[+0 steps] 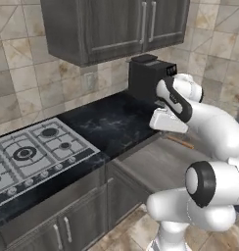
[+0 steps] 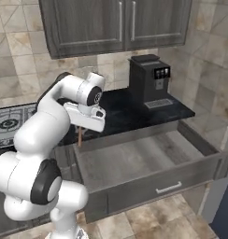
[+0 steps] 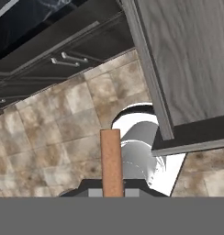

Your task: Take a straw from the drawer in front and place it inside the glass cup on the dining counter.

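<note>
Above the open drawer (image 2: 148, 163), end effector (image 2: 83, 127) clamped on the straw (image 3: 111, 160), no legible writing

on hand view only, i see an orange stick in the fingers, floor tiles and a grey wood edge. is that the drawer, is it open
Observer: Yes. The drawer is pulled well out from under the black counter.
Operator: where's my hand relative to it
Observer: The gripper, shut on the straw, sits over the drawer's left end, close to the counter edge.
Operator: anything up on the counter near me
Observer: A black coffee machine stands on the counter behind the drawer, to the right of the hand and apart from it.
</note>
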Motion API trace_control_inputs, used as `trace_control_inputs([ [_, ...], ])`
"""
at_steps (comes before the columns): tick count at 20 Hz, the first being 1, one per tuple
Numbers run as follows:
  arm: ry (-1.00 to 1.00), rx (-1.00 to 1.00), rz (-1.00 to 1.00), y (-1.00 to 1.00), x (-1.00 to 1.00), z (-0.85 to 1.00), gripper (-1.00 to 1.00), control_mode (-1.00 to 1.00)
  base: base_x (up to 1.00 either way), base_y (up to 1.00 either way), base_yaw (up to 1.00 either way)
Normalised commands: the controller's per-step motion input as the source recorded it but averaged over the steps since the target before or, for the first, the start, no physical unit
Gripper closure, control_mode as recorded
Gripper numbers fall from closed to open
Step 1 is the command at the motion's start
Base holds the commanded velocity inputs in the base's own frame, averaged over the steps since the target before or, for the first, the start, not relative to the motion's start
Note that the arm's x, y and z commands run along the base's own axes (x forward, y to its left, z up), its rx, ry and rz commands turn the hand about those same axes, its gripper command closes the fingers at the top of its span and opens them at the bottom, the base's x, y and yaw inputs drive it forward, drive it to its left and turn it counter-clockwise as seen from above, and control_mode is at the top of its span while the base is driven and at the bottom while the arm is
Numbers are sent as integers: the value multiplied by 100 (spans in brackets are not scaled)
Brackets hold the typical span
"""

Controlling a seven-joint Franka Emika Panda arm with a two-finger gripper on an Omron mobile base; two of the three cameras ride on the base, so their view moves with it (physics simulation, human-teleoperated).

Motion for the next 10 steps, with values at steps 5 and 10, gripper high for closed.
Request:
trace_control_inputs([
  [5,0,0,0,0,0,0,100,100,0,100,-8],
  [10,0,0,0,0,0,0,100,100,0,98,21],
])
